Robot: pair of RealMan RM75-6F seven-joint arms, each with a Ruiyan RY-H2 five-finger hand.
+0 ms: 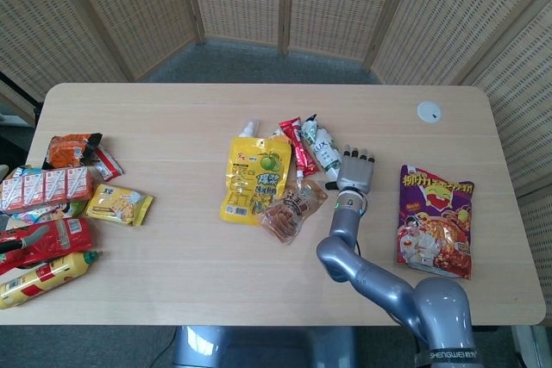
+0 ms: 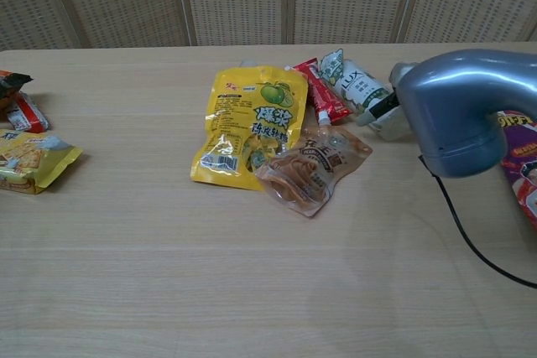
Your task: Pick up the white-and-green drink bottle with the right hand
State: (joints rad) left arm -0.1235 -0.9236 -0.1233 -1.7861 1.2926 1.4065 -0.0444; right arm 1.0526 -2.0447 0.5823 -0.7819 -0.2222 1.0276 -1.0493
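Red sachet (image 1: 297, 146) crowding bottle (image 1: 321, 149)

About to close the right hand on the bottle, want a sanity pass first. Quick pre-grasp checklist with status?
1. Right hand at the bottle: ok, over its near end.
2. Fingers apart: ok, spread flat in the head view.
3. Fingers around the bottle: not yet, still open in the head view.
4. Bottle lying on the table: ok.
5. Clear of neighbours: not ok, red sachet lies against it, brown pouch close by.
6. Left hand clear: ok, far off at the left edge.
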